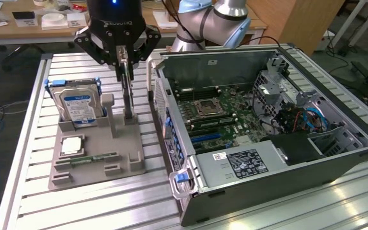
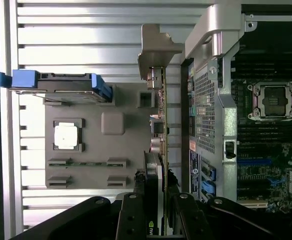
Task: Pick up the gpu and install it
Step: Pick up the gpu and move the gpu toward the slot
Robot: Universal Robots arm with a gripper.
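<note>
- clamped in gripper (image 2: 156, 182), from above: gpu (image 2: 162, 125), upper edge, for straight lifting.
- stood on edge in grey holder (image 1: 128, 153) on table (image 1: 75, 206), beside open case (image 1: 286, 187), likely for short transfer.

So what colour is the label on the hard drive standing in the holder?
The label is blue and white; the exterior view shows it best.

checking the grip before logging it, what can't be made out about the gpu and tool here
- Exterior view: the gpu stands edge-on, so its faces cannot be read; the tool covers its top edge.
- Exterior view: its bottom edge is hidden inside the grey holder.
- Wrist view: the tool's fingers cover the gpu's near end, and the frame edge cuts off the tool's body.
</note>
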